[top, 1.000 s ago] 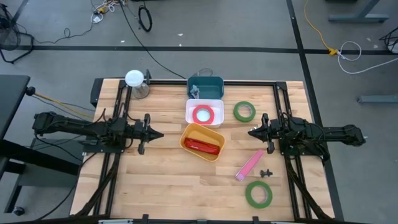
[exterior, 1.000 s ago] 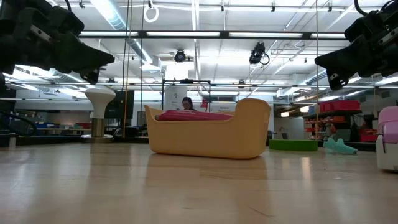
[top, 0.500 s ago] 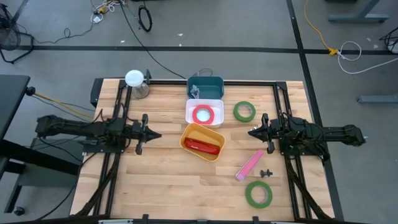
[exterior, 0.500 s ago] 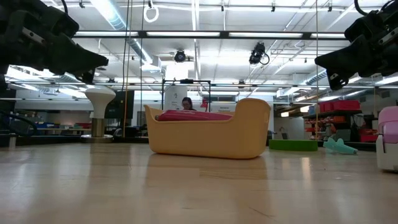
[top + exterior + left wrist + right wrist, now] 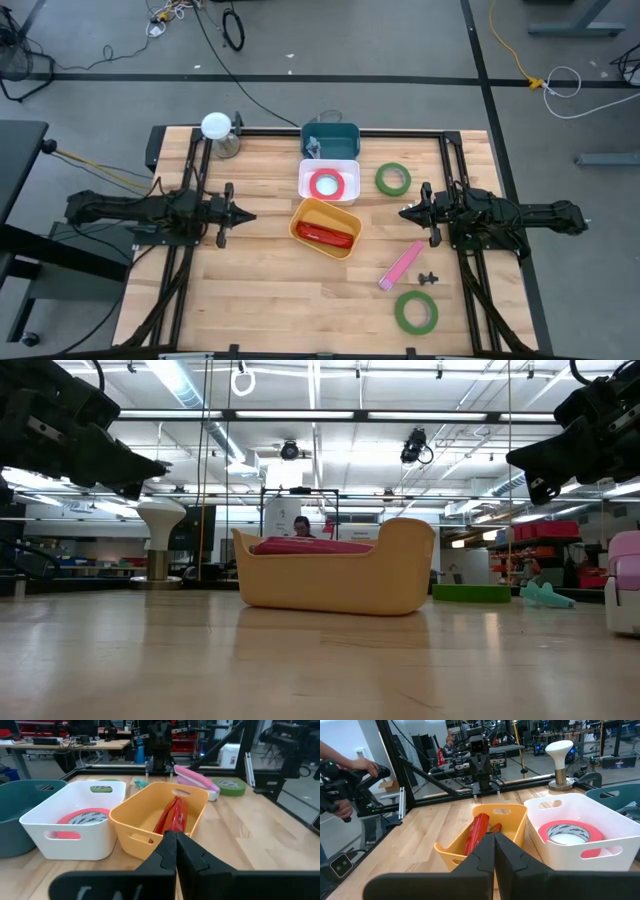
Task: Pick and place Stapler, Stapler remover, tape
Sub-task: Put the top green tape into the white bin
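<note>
Both hands clenched, empty: left hand point(image 5: 240, 214) left of yellow bin point(image 5: 325, 228), right hand point(image 5: 405, 211) right of it

A wooden table point(image 5: 250, 290) carries three bins in a row near its middle: a teal bin point(image 5: 331, 139) at the far edge, a white bin point(image 5: 329, 181) touching it, and a yellow bin point(image 5: 325, 227) nearest the front. One green tape point(image 5: 393, 179) lies flat just right of the white bin; another green tape point(image 5: 415, 312) lies near the front right. Between them rests a pink stapler point(image 5: 401, 265), with a small dark object point(image 5: 429, 277) beside it, perhaps the staple remover. A white-topped lamp point(image 5: 218, 133) stands at the far left corner.
</note>
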Action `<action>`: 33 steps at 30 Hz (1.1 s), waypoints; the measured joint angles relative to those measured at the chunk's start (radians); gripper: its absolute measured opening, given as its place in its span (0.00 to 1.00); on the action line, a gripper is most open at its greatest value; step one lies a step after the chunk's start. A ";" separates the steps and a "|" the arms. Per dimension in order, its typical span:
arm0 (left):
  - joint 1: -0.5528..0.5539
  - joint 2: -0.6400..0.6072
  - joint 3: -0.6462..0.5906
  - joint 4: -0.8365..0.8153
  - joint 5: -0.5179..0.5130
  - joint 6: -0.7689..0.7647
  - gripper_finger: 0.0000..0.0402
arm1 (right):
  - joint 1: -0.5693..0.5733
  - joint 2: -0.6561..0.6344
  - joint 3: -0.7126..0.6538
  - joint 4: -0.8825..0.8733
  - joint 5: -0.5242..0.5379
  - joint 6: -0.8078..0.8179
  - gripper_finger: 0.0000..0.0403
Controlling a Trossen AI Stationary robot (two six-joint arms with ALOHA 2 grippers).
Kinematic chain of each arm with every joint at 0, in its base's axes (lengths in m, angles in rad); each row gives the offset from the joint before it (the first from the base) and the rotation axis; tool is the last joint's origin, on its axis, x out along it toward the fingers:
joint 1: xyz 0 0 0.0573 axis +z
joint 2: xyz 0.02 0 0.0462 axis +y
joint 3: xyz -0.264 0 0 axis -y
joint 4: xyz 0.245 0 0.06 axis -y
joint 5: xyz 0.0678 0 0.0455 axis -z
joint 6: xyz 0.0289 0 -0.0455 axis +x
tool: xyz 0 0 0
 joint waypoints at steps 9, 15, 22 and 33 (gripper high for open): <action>0.045 -0.093 0.000 -0.014 0.002 0.000 0.00 | 0.000 0.000 0.000 0.000 0.000 0.000 0.02; 0.098 -0.152 0.000 -0.018 0.026 -0.008 0.00 | 0.000 0.000 0.000 0.000 0.000 0.000 0.02; 0.110 -0.154 0.000 -0.022 0.032 -0.008 0.00 | 0.000 0.000 0.000 0.000 0.000 0.000 0.02; 0.110 -0.154 0.000 -0.023 0.033 -0.017 0.00 | 0.000 0.000 0.000 0.000 0.000 0.000 0.02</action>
